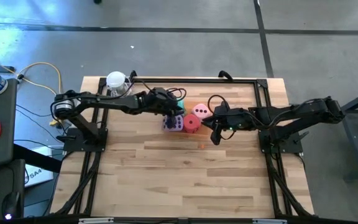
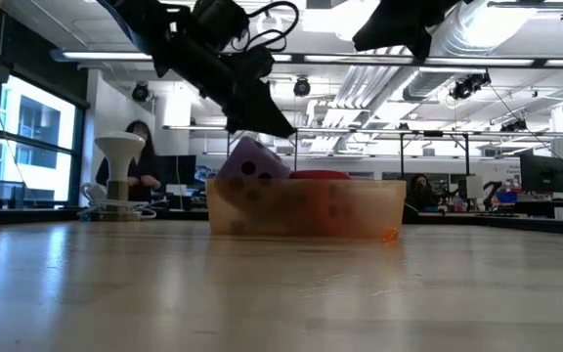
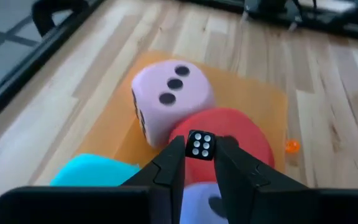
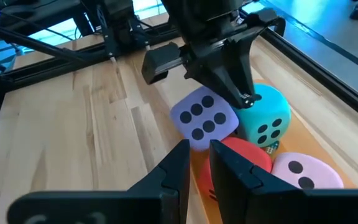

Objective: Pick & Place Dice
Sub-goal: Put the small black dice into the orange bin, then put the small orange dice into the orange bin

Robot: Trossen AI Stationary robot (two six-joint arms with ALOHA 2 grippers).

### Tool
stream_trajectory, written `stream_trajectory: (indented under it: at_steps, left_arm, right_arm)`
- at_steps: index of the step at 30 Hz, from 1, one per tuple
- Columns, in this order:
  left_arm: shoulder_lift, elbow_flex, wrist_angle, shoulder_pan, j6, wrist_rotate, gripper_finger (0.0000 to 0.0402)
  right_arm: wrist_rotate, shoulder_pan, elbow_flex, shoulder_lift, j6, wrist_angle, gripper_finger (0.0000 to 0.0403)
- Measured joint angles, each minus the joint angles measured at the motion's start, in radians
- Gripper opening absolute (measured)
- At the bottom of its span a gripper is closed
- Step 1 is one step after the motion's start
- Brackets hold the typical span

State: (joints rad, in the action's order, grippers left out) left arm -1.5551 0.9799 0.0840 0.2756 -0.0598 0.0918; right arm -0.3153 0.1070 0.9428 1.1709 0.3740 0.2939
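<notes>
An orange tray [image 1: 189,106] in the middle of the table holds soft dice: pink [image 3: 169,93], red [image 3: 241,134], teal [image 4: 267,118] and purple [image 4: 202,118]. The purple die stands higher than the tray's wall [image 2: 360,210] in the low view. My left gripper [image 3: 200,149] hangs over these dice, shut on a small black die [image 3: 200,144] with white pips. My right gripper [image 4: 199,155] hovers at the tray's right side [image 1: 216,137], its fingers close together with nothing between them. My left gripper pinches the small black die by two opposite sides [image 3: 190,144] between its two fingertips, only at their free ends. The fingers slant down from the table's left. The die is lifted clear, above the red and purple dice, a pip face toward the wrist camera.
A white round-topped clear cup [image 1: 117,83] stands at the table's far left, behind my left arm. A tiny orange bit [image 3: 291,146] lies on the wood beside the tray. A black frame runs along the table's edges [image 1: 260,93]. The near half of the table is bare wood.
</notes>
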Motion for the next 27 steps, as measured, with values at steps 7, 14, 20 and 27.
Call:
stream_trajectory:
  at_steps: [7, 14, 20, 27]
  left_arm:
    - [0.000, 0.002, 0.094, 0.000, -0.035, -0.016, 0.0101]
    - [-0.013, 0.002, 0.106, 0.000, -0.088, -0.018, 0.0119]
    - [-0.014, 0.001, 0.107, 0.000, -0.093, 0.029, 0.0141]
    - [0.021, 0.001, 0.092, -0.011, -0.231, 0.118, 0.0174]
  right_arm:
    - [0.000, 0.000, 0.000, 0.000, 0.000, -0.007, 0.0052]
    - [0.000, 0.000, 0.000, 0.000, -0.010, -0.007, 0.0052]
    - [0.001, 0.000, 0.000, 0.000, -0.011, -0.005, 0.0052]
    - [0.037, 0.000, 0.000, 0.000, -0.010, 0.085, 0.0052]
